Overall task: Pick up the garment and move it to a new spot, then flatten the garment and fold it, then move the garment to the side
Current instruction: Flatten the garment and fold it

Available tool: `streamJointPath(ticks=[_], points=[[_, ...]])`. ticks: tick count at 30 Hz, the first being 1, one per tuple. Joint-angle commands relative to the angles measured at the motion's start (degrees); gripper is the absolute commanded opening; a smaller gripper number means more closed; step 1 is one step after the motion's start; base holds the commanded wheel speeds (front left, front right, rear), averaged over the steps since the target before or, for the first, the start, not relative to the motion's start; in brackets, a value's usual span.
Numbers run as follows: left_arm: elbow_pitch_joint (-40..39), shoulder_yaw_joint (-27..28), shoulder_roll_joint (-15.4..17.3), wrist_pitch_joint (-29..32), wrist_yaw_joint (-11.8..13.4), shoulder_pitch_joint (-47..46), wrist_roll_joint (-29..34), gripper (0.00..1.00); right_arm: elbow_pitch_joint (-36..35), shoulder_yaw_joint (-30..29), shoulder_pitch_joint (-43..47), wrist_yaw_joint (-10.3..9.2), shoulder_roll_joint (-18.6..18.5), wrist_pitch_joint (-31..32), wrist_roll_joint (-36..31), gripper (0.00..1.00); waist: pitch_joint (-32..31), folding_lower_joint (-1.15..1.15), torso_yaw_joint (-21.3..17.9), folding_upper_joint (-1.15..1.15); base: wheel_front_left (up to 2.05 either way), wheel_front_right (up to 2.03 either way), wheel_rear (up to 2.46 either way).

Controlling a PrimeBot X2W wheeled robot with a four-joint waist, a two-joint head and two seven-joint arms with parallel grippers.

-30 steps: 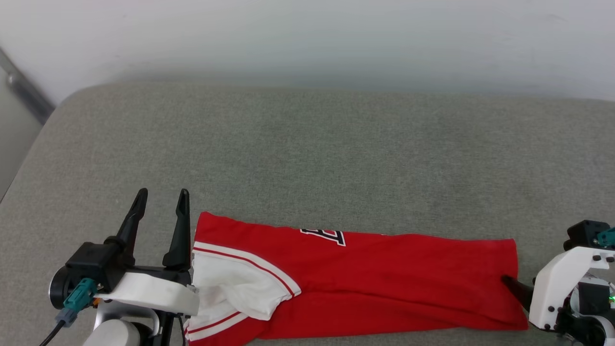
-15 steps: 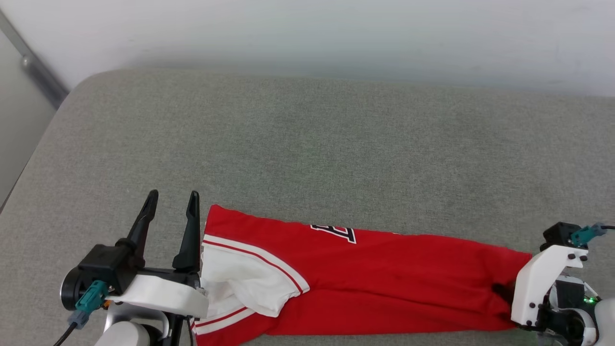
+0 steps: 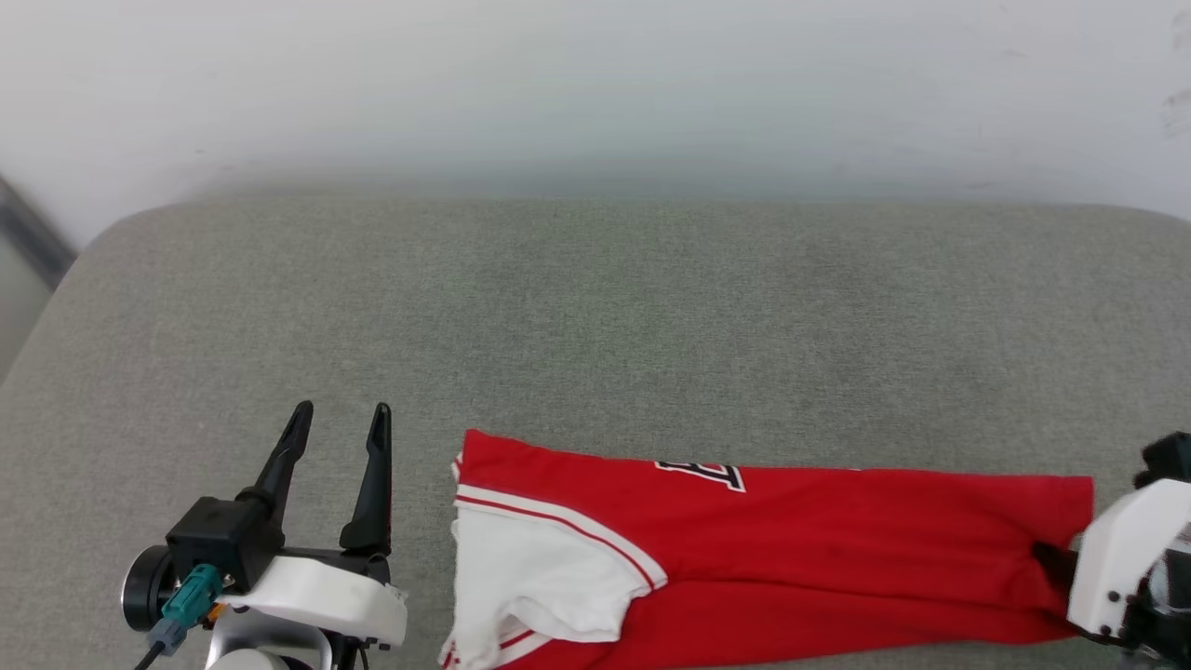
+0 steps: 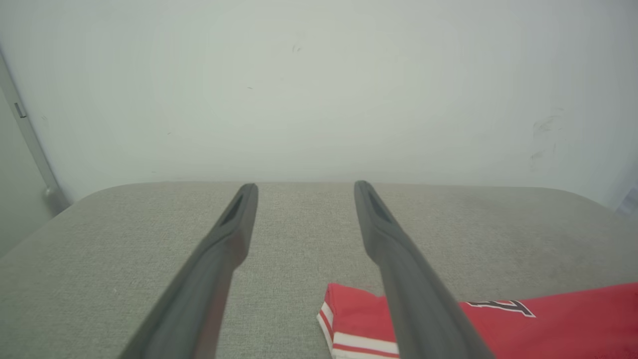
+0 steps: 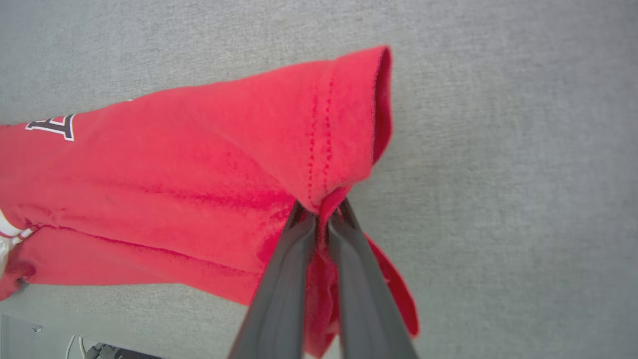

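The garment (image 3: 837,549), a red jersey with a white striped sleeve (image 3: 540,577) and black-white lettering, lies folded into a long strip along the near edge of the grey cushion. My right gripper (image 5: 319,207) is shut on the garment's (image 5: 199,174) red hem at its right end, where the cloth bunches up around the fingers. In the head view the right gripper (image 3: 1050,558) sits at the far right, mostly behind its white bracket. My left gripper (image 3: 340,414) stands open and empty, a short gap left of the sleeve end. The left wrist view shows the left gripper (image 4: 305,187) with the garment (image 4: 548,324) at lower right.
The grey fabric cushion (image 3: 595,307) stretches wide beyond the garment to a white wall (image 3: 595,84). Its rounded left corner drops off near a grey metal strip (image 3: 28,233). The cushion stretches well past the right gripper.
The garment has slid to the right with the right gripper holding its hem, opening a gap between the sleeve end and the left gripper. The head camera has also shifted.
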Motion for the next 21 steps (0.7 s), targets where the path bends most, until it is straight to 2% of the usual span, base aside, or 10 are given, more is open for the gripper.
streamJointPath(ticks=[1, 7, 9, 12, 17, 21], points=[[-0.2, 0.0, 0.0, 0.1, 0.4, 0.8, 0.3, 1.00, -0.8, -2.9, 1.2, -0.04, -0.5, 0.5, -0.9, 0.00, -0.5, 0.00, -1.0, 0.00, 0.00, 0.00, 0.00], [-0.3, -0.2, 0.2, 0.3, 1.1, 1.7, 0.4, 1.00, -4.9, -12.3, 3.7, -0.03, 2.3, 2.3, -3.2, 0.00, -1.1, 0.00, -2.5, 0.00, 0.00, 0.00, 0.00], [-0.3, -0.2, 0.3, 0.3, 1.2, 1.8, 0.4, 1.00, -5.5, -13.2, 3.7, -0.03, 3.4, 3.0, -2.5, 0.00, -1.2, 0.00, -2.7, 0.00, 0.00, 0.00, 0.00], [-0.3, -0.5, 0.4, 0.7, 1.2, 1.8, 0.5, 1.00, -7.3, -15.5, 2.4, -0.02, 7.7, 5.8, 1.7, 0.00, -1.4, 0.00, -2.8, 0.00, 0.00, 0.00, 0.00], [-0.4, -1.2, 0.5, 1.2, 1.0, 1.4, 0.5, 1.00, -8.0, -15.9, 0.6, -0.02, 11.7, 15.3, 15.6, 0.00, -1.8, 0.00, -2.0, 0.00, 0.00, 0.00, 0.00], [-0.7, -1.6, 0.5, 1.4, 0.7, 0.9, 0.2, 1.00, -4.7, -9.6, 0.3, -0.02, 11.9, 18.3, 29.9, 0.00, -1.6, 0.00, -1.1, 0.00, 0.00, 0.00, 0.00]])
